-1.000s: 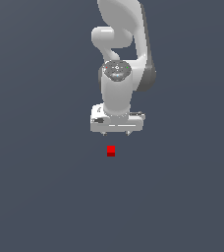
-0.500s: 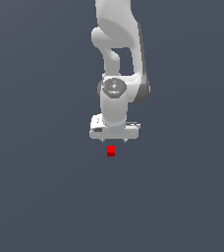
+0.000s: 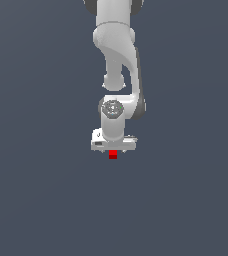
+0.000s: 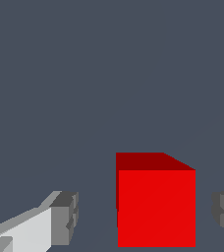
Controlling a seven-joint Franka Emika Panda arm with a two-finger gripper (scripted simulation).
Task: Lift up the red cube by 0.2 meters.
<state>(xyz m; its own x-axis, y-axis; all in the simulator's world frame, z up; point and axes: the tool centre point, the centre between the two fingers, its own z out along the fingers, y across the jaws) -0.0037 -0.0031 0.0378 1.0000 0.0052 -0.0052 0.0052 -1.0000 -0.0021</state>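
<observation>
hand (image 4: 143,216) spread, red cube (image 4: 155,204) between fingers (image 4: 65,216) (untouched)

A small, plain bright-red cube (image 3: 113,155) with one darker red face (image 4: 143,161) sits flat and square on the dark grey surface, directly under the white gripper (image 4: 142,219), between its two spread fingertips with a gap on each side.
</observation>
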